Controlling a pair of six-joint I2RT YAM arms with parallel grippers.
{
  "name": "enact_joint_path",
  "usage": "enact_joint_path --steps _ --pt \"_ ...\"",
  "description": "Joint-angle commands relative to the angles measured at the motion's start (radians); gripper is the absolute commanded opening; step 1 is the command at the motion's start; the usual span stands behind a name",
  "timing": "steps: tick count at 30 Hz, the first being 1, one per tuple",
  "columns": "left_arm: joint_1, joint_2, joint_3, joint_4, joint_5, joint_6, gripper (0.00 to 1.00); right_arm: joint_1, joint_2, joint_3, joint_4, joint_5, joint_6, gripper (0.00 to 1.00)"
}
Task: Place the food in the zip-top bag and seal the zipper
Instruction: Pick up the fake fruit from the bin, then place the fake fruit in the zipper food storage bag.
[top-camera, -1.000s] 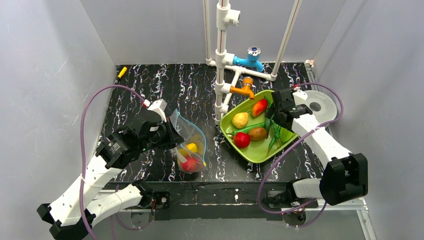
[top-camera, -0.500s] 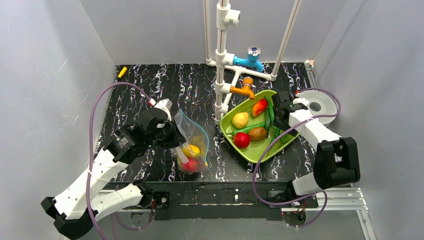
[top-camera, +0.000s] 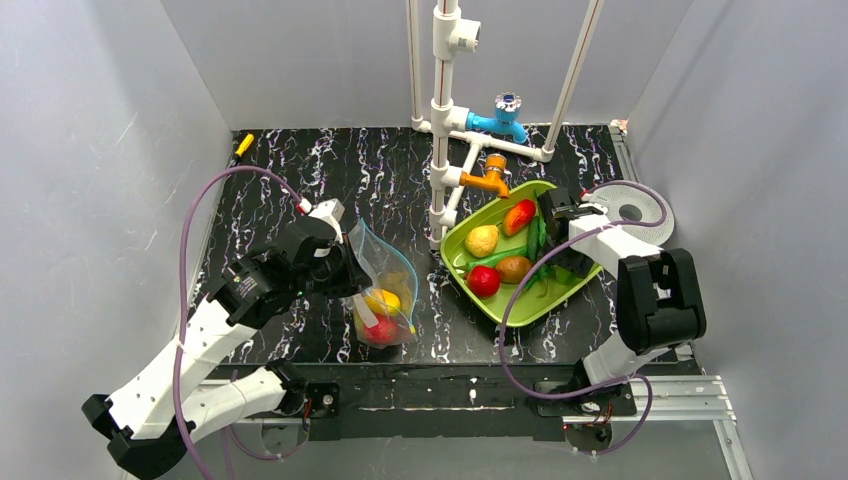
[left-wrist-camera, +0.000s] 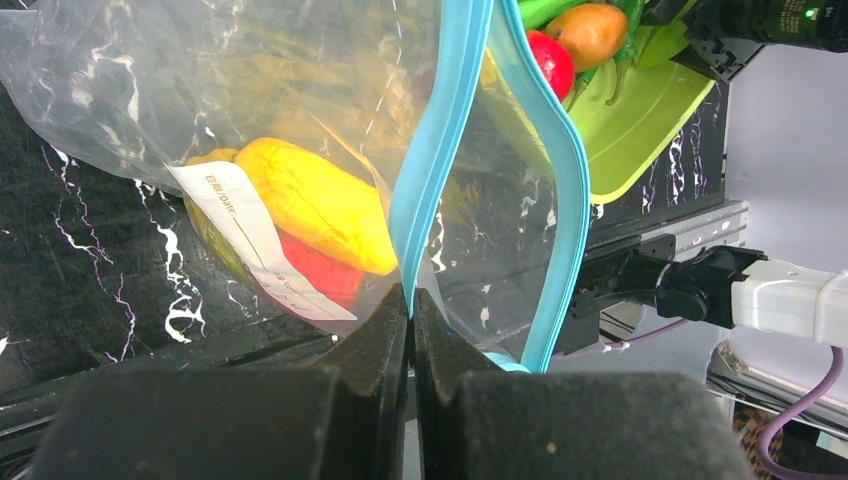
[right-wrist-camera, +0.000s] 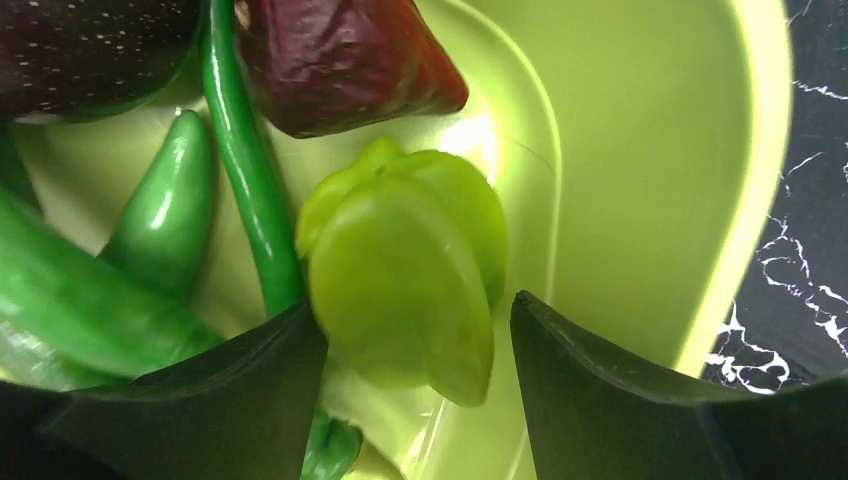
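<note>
- The bag (top-camera: 385, 280) stood near the table's (top-camera: 300, 180) front edge, left of the tray (right-wrist-camera: 640, 180), with its mouth open. A yellow piece (left-wrist-camera: 310, 205) and a red piece (left-wrist-camera: 315, 275) lay inside.
- The left gripper (left-wrist-camera: 411, 300) was pinched shut on one side of the zipper (left-wrist-camera: 435, 160) — probably the best hold, since the strip looked stiffer than the thin, floppy film.
- The right gripper (right-wrist-camera: 415, 320) was down in the tray, jaws fairly wide on either side of a pale-green piece (right-wrist-camera: 410, 270). Whether they pressed it could not be told.
- That piece looked light, hard and glossy — likely slippery, so a hold across its broad middle seemed safest.
- More food (top-camera: 481, 240) lay in the tray.
</note>
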Motion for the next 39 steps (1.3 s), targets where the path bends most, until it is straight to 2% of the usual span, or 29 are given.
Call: enact_joint_path --steps 1,3,5,7,9,18,24,29,35,39 --pt "0.005 -0.017 -0.008 0.005 -0.005 0.003 0.00 -0.015 0.043 0.036 -0.012 -0.019 -0.017 0.73" --pt "0.006 -0.018 -0.010 0.005 -0.004 0.003 0.00 -0.015 0.046 0.037 -0.013 -0.021 -0.021 0.71" --pt "0.006 -0.018 -0.012 0.004 -0.002 0.005 0.00 -0.015 0.041 0.036 -0.013 -0.021 -0.027 0.61" --pt "0.006 -0.019 -0.010 0.000 -0.001 0.003 0.00 -0.014 0.031 0.035 -0.015 -0.014 -0.027 0.59" --pt "0.006 -0.026 -0.013 0.002 0.002 0.001 0.00 -0.013 0.012 0.038 -0.029 0.001 -0.027 0.51" --pt "0.006 -0.036 -0.027 0.008 0.004 -0.004 0.00 0.038 -0.196 -0.037 0.068 0.028 -0.062 0.26" --pt "0.005 -0.043 -0.033 0.008 0.001 -0.015 0.00 0.064 -0.268 -0.073 0.116 -0.048 -0.112 0.03" --pt "0.005 -0.045 -0.023 0.004 -0.004 -0.021 0.00 0.072 -0.341 -0.112 0.154 -0.143 -0.164 0.01" --pt "0.005 -0.041 -0.016 -0.001 -0.010 -0.020 0.00 0.108 -0.519 -0.215 0.251 -0.280 -0.248 0.01" --pt "0.005 -0.031 -0.011 0.000 -0.010 -0.021 0.00 0.129 -0.604 -0.263 0.315 -0.443 -0.304 0.01"
